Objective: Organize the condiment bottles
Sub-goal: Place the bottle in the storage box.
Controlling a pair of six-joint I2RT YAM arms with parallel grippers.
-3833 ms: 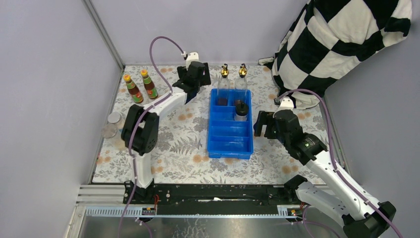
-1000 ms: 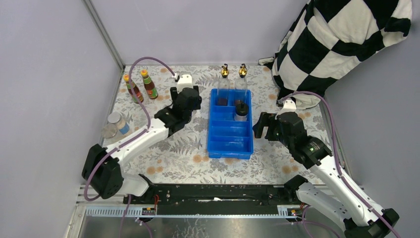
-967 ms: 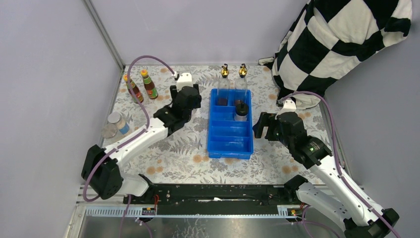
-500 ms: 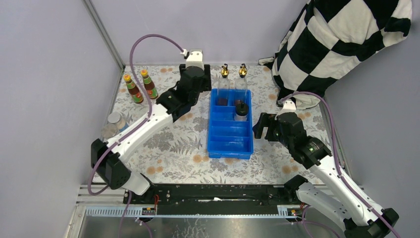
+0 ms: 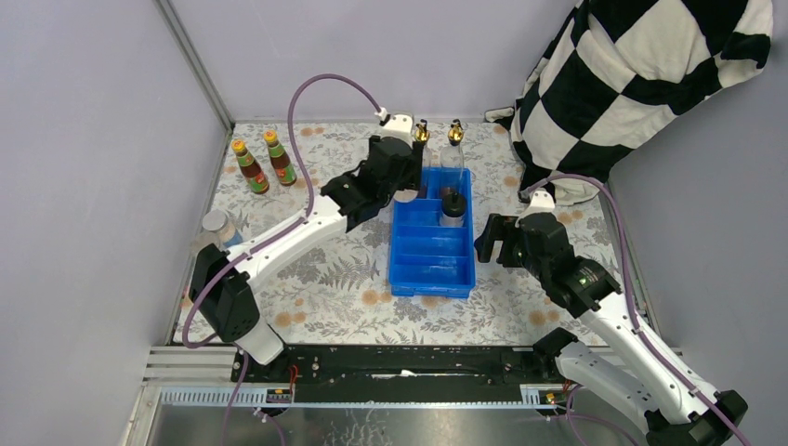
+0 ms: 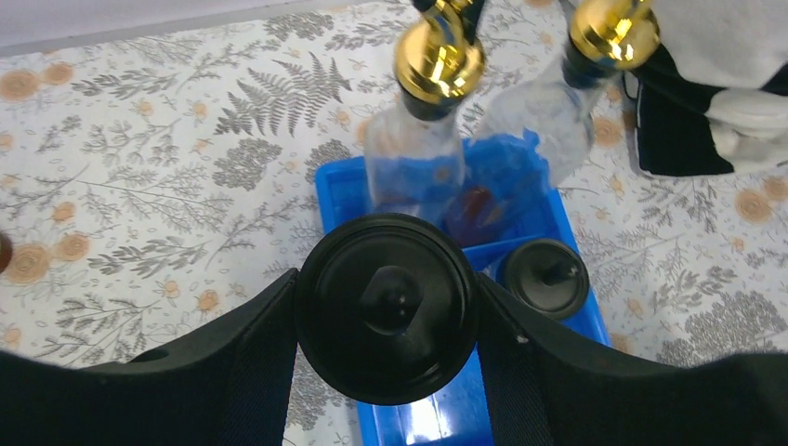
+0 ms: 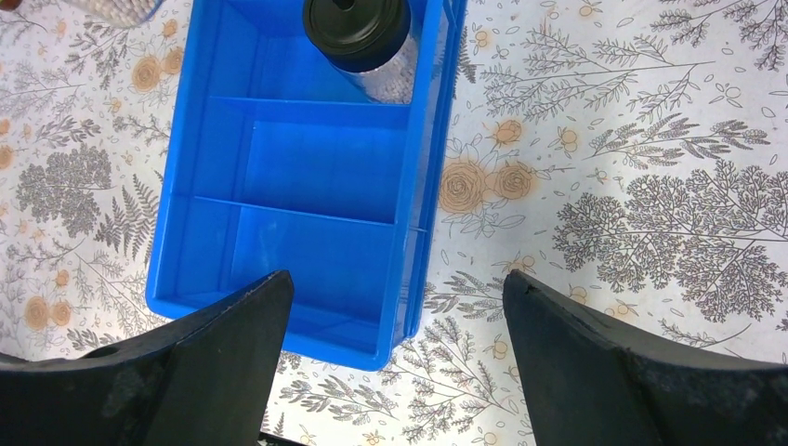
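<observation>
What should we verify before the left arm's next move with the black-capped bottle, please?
1. Grip: left claw shut on the held black-capped bottle: ok.
2. Position: that bottle over the far-left compartment of the blue tray: ok.
3. Its base resting on the tray floor: cannot tell.
4. Gap to the second black-capped bottle in the neighbouring compartment: ok.
5. Clearance from the gold-spouted bottles in the back of the tray: cannot tell.
6. Other arm: right claw open, empty, beside the tray: ok.

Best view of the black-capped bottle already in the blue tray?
Right wrist: the black-capped bottle is close, cap and pale body both visible, though clipped at frame top. Top external shows it small; left wrist, only its cap.
</observation>
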